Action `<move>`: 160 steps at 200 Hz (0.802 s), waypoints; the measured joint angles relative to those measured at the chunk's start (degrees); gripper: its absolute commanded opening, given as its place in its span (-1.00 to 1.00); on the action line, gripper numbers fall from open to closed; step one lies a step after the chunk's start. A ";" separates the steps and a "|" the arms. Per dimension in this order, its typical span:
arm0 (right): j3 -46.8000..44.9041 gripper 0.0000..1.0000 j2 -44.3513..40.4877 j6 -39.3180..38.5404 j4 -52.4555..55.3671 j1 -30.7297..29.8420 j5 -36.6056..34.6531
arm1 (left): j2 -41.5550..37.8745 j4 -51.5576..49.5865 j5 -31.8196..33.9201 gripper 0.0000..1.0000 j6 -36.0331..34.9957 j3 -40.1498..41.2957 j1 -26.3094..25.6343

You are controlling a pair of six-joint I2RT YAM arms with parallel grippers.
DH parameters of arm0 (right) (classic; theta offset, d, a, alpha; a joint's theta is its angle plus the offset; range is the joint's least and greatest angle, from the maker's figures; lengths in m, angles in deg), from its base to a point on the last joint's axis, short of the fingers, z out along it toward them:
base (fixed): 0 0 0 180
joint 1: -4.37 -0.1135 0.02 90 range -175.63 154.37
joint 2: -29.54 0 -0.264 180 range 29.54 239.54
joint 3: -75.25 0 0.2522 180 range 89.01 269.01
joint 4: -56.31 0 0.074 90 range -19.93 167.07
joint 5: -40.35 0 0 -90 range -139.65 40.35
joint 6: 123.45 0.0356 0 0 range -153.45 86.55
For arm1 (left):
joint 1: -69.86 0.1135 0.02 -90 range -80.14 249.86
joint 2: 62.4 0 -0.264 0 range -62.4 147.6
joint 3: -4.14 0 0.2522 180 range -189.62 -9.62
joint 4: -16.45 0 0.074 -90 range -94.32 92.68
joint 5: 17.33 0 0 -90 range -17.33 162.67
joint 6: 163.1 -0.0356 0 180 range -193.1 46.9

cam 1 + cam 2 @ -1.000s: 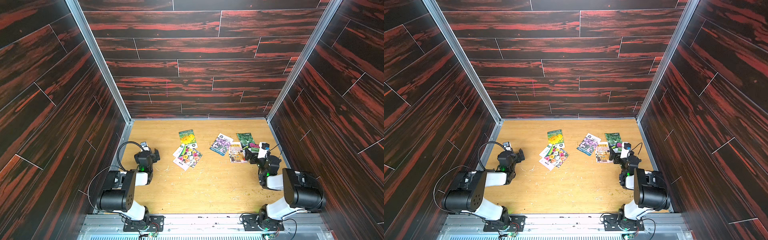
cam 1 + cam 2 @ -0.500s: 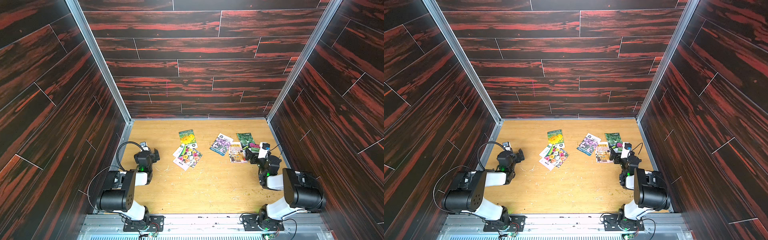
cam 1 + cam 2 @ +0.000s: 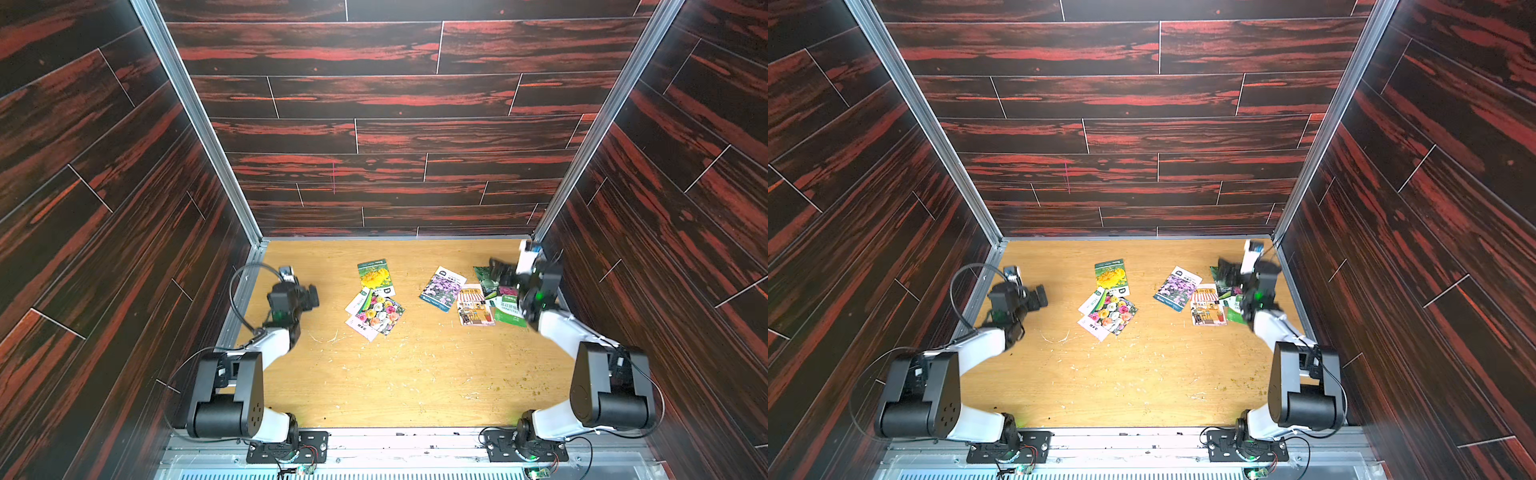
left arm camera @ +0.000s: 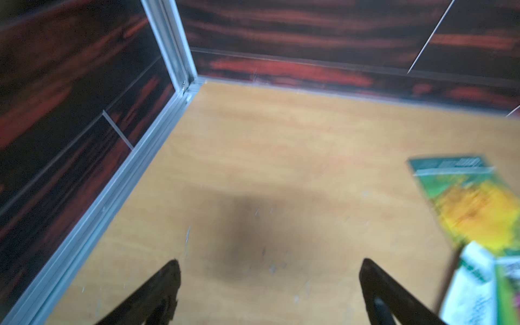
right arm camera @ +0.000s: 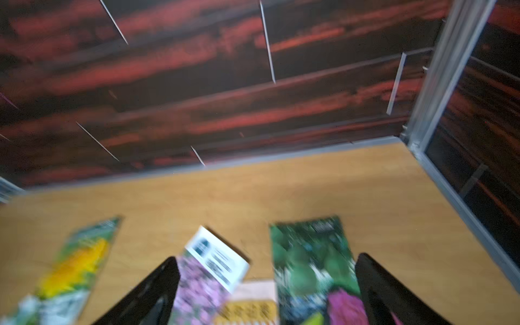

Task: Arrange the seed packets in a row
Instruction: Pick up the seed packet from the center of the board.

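Flat, glossy seed packets (image 3: 380, 311) lie as 2 loose clusters of skewed rectangles on the pale wood-grain bench (image 3: 415, 374). The yellow-bloom packet (image 3: 375, 276) touches the heap nearer the left arm. The purple-flower packet (image 3: 441, 287), shopfront packet (image 3: 474, 305) and green melon packet (image 5: 309, 259) crowd together near the right. The tapered black left fingers (image 4: 166, 284) are spread over bare bench. The right fingers (image 5: 157, 289) are spread above their cluster, holding nothing.

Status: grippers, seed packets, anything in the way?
Left gripper open, empty, over bare table. Right gripper open, empty, over right-hand cluster. Seed packets in two jumbled clusters, no row yet. Nothing blocking.
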 measured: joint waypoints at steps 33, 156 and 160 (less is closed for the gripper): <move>0.39 0.96 3.85 9.86 4.28 -2.29 11.26 | 0.68 -12.02 -2.08 1.00 7.48 -11.26 -1.25; 7.06 0.85 21.14 27.76 10.38 -25.42 25.40 | 11.89 -24.46 -14.86 0.98 24.26 -16.44 -7.72; 7.34 0.85 21.77 28.11 10.40 -25.75 25.42 | 12.13 -24.35 -15.08 0.98 24.28 -16.46 -7.76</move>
